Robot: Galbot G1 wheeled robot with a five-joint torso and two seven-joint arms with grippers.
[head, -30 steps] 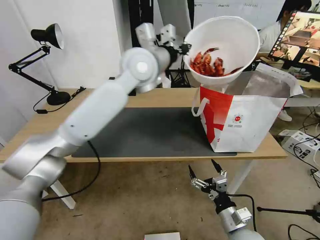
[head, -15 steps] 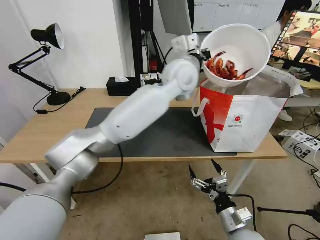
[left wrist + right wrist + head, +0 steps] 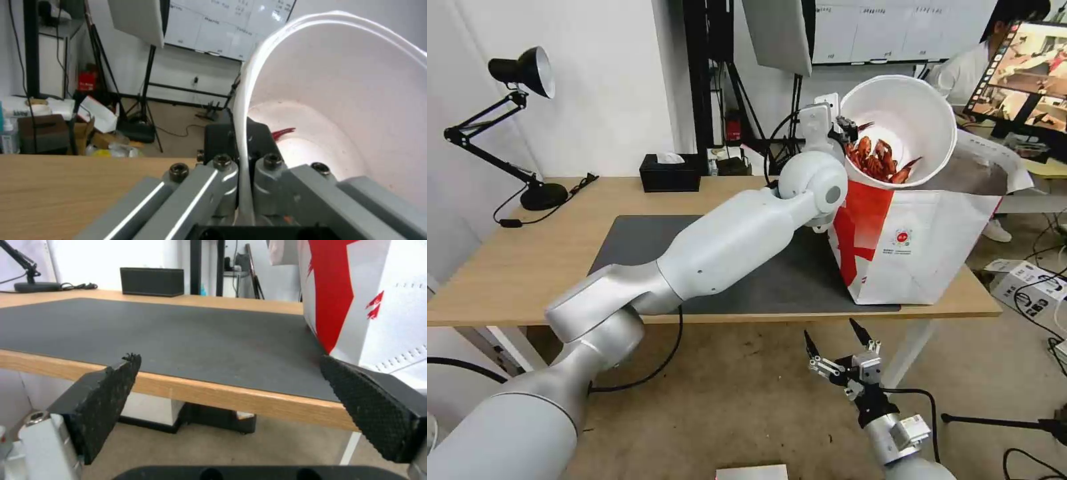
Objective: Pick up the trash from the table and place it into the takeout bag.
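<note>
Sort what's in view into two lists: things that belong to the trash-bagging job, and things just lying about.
Job:
- white bowl of crayfish shells, tilted over the bag's mouth
- takeout bag
- left gripper, fingers shut on the bowl's rim
- table
- right gripper, open below the table's edge

Lying about:
- black tissue box
- desk lamp
- dark mat

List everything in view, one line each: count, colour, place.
bowl: one, white, tilted over the takeout bag's mouth, holding red crayfish shells.
takeout bag: one, white and red, on the table's right end.
table: one, light wood.
mat: one, dark grey, on the table.
tissue box: one, black, at the table's back edge.
desk lamp: one, black, back left.
left gripper: shut on the bowl's rim.
right gripper: open, below the table's front edge.
</note>
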